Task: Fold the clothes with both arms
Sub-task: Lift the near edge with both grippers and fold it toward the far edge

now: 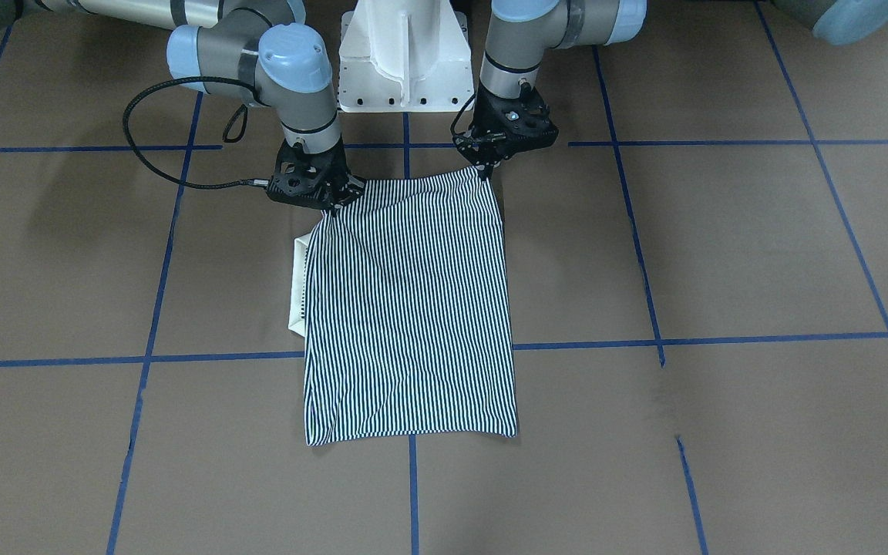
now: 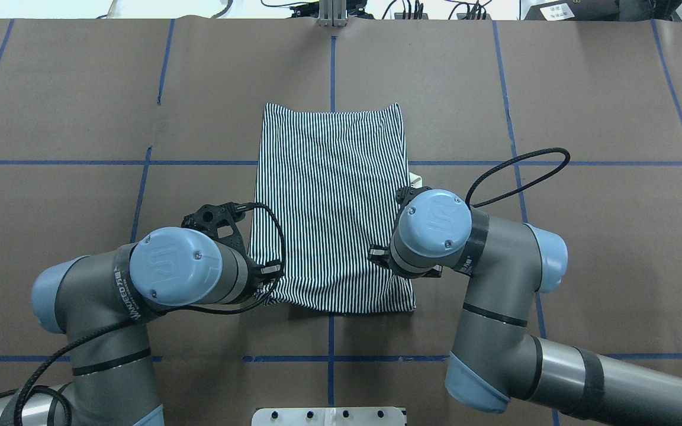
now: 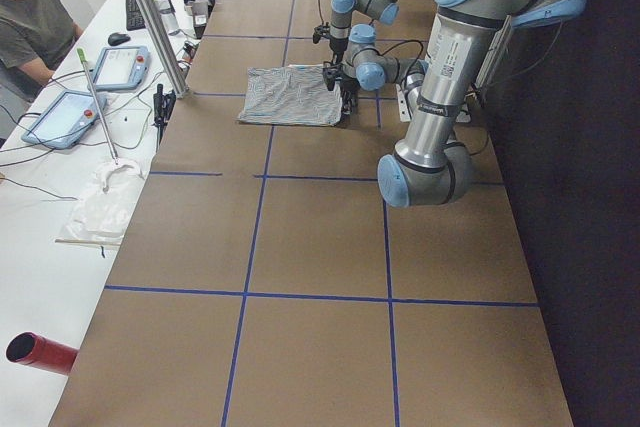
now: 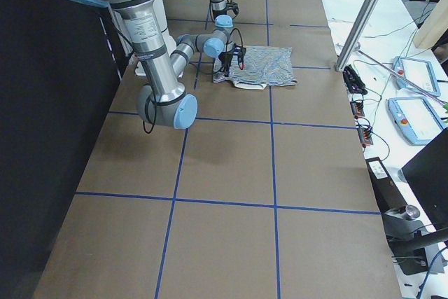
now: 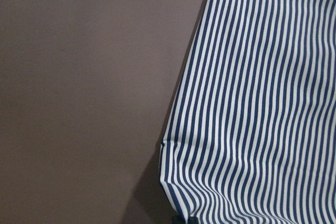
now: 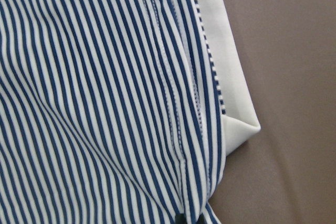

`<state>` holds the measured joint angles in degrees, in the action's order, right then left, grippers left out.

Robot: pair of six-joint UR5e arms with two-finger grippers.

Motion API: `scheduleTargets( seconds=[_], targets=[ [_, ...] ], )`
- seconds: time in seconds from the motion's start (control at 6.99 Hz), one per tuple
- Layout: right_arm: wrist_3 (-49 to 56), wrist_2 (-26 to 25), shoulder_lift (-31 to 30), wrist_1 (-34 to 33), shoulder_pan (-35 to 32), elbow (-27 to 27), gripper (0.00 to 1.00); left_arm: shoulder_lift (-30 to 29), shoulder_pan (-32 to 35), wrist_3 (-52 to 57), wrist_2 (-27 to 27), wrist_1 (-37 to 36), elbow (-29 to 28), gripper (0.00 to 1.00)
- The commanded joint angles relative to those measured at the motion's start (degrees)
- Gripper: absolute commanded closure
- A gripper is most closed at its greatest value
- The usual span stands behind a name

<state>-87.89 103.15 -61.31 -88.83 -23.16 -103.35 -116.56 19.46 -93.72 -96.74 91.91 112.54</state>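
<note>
Striped polo shirt (image 1: 409, 308) lies mid-tabletop, folded to a long rectangle, stripes running lengthwise away from the robot. It sits just in front of the white pedestal base (image 1: 401, 54). The far short edge lies flat on the brown tabletop (image 1: 721, 247). The cream collar (image 1: 297, 285) pokes out from under the long edge on the robot's right side. The near short edge is lifted a little at both corners, sagging between them.

At the near right corner, the right tool (image 1: 330, 206) points down, fingers pressed together on the cloth, which rises to a peak at the tips. At the near left corner, the left tool (image 1: 488, 166) is pinched on the cloth the same way. In both wrist views the stripes bunch toward the bottom edge; the fingertips are barely in frame.

A black cable (image 1: 151, 154) loops out from the right wrist. Blue tape lines (image 1: 721, 339) grid the tabletop. Beyond the far side, a white bench carries two tablets (image 3: 120, 67), with a seated person (image 3: 30, 27) beside them.
</note>
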Motion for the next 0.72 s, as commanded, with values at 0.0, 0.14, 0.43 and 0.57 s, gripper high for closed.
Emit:
scheduleTargets(
  seconds=[0.0,0.14,0.43,0.57],
  targets=[
    [0.0,0.12,-4.68,-0.02,2.49,-7.27,1.0,1.94,-3.36,-0.23,0.15,-0.07,3.28,1.0],
    [0.0,-0.05,-4.52,0.06,4.33,-6.95,1.0,2.47,-4.33,-0.49,0.15,-0.07,3.73,1.0],
    [0.52,-0.14,-3.91,0.5,2.52,-5.99,1.0,2.22,-4.52,-0.15,-0.02,0.02,5.48,1.0],
    [0.53,-0.23,-3.82,0.5,0.94,-5.81,1.0,1.61,-4.09,0.03,0.06,0.02,5.32,1.0]
  ],
)
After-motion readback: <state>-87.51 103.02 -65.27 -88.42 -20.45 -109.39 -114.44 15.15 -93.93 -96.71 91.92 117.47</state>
